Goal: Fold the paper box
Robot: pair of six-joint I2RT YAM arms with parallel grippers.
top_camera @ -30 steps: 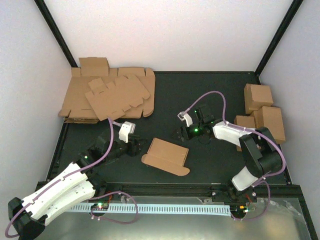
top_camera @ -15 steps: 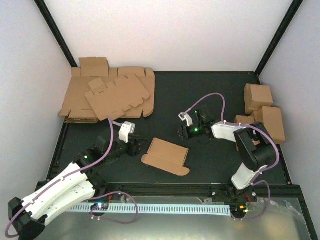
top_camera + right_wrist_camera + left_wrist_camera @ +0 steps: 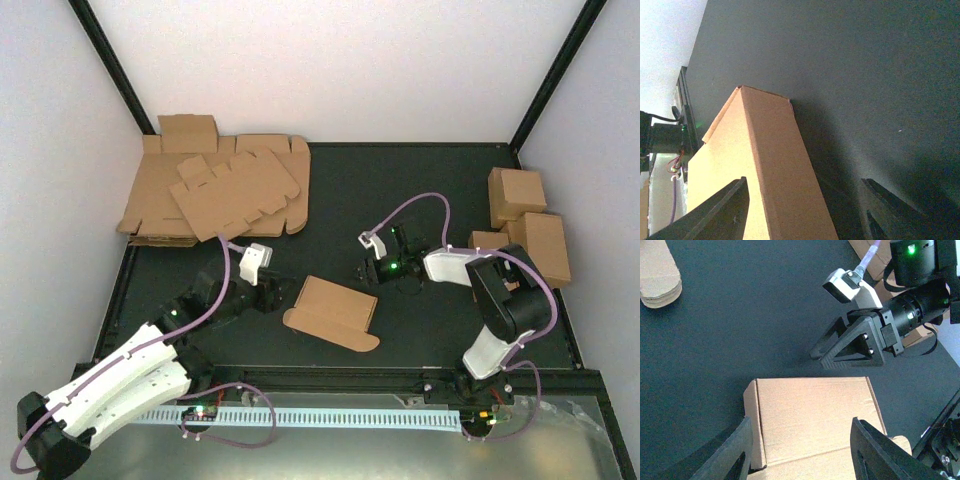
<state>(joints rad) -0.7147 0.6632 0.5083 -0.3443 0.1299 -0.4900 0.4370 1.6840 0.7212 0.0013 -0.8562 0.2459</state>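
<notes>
Black mat (image 3: 420, 190) carries the box (image 3: 332, 312), partly folded, between my pincers. Just now my right pincer (image 3: 366, 271) has eased toward the box's far edge and narrowed, yet it stands spread, gripping nothing. At the box's left, my left pincer (image 3: 272, 296) waits, also spread. I judge a fold is about to begin.

In the left wrist view, the paper box (image 3: 810, 415) runs off the bottom edge. The heap of cardboard blanks (image 3: 657, 275) is cut off by the top left corner. From above, a folded box (image 3: 487, 243) near the right edge of the table (image 3: 420, 180) hides partly behind the right arm (image 3: 450, 265). The right gripper (image 3: 362, 272) looks too small and dark there to see its jaws.
</notes>
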